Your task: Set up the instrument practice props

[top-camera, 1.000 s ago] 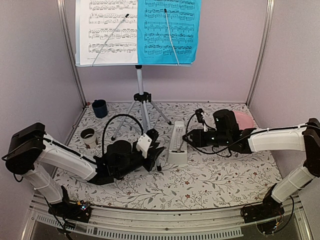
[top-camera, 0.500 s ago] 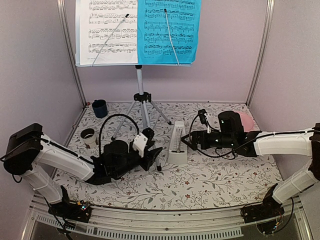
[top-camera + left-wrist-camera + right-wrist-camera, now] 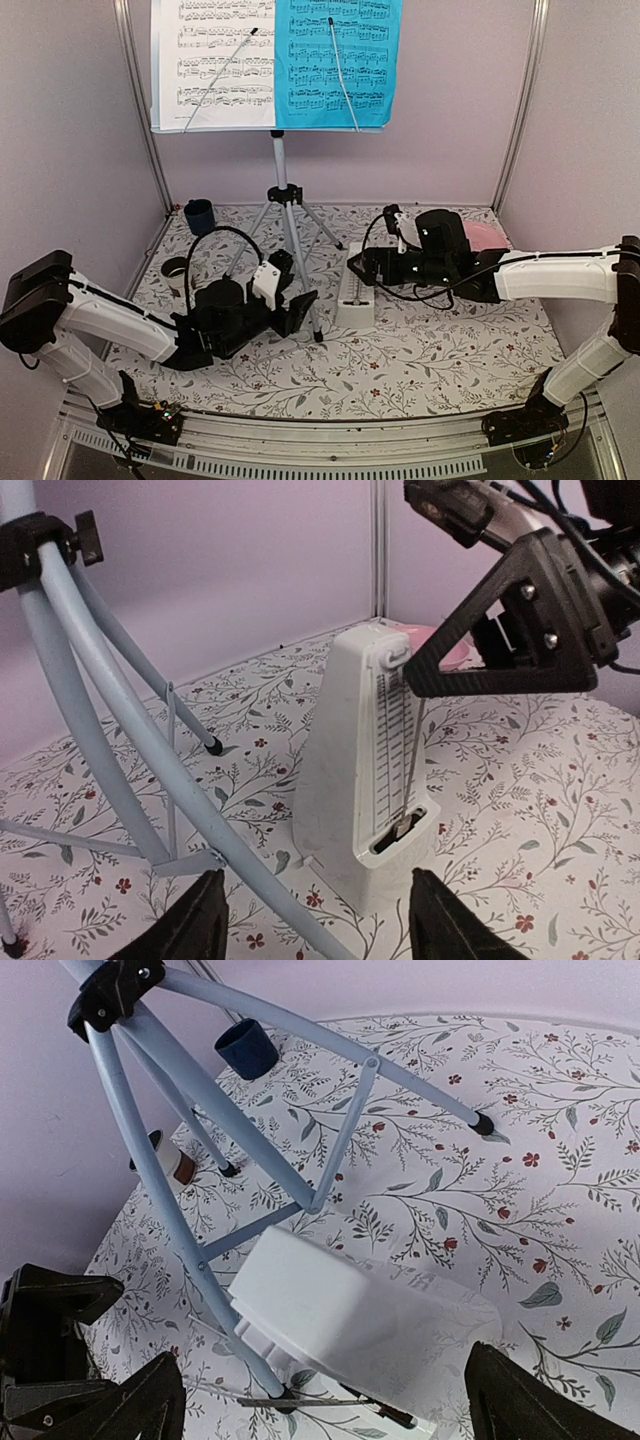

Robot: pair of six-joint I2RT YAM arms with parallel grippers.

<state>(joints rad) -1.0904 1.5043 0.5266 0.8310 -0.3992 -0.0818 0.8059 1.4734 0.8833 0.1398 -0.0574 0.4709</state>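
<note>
If our spread right fingers (image 3: 525, 1405) bump the metronome (image 3: 365, 780), it could fall. Our left fingers (image 3: 195, 925), spread too, hold nothing.

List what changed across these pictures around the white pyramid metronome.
The right gripper pulled back, then swung left over the white pyramid metronome, jaws opening wide astride its top. The left gripper backed slightly away, jaws widening too; neither holds anything. Unchanged: the metronome upright in place, the silver tripod music stand, its white music sheet and blue music sheet.
</note>
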